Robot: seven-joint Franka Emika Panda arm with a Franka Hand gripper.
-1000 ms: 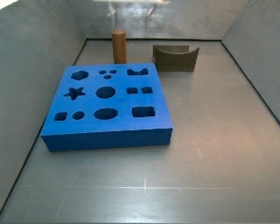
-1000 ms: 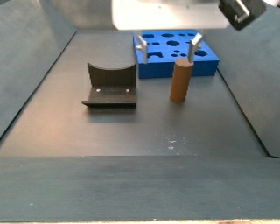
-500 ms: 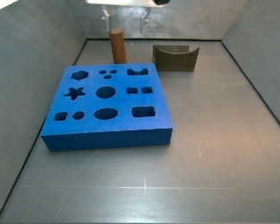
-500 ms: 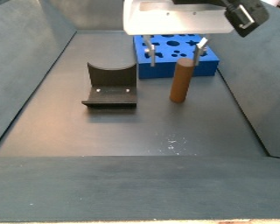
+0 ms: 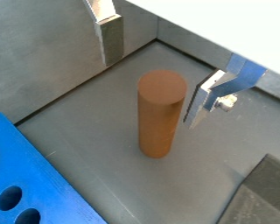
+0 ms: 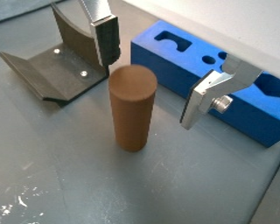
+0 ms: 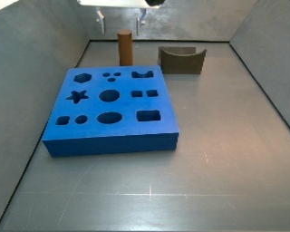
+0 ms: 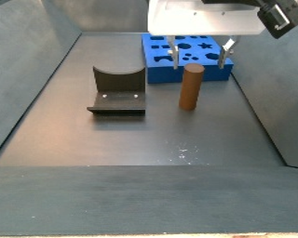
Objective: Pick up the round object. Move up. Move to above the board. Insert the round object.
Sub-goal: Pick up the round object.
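Upright, the orange-brown round object (image 6: 132,107) stands between open gripper (image 6: 153,68) jaws.

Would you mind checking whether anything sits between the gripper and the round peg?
Nothing visible does. The gripper hangs open above the round object, one of its fingers on each side, the gaps bare.

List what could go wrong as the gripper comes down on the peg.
1. The open gripper sits above the upright peg; a finger coming down off-centre may tip it.
2. The board stands close beside the peg in a wrist view; a finger might strike it.
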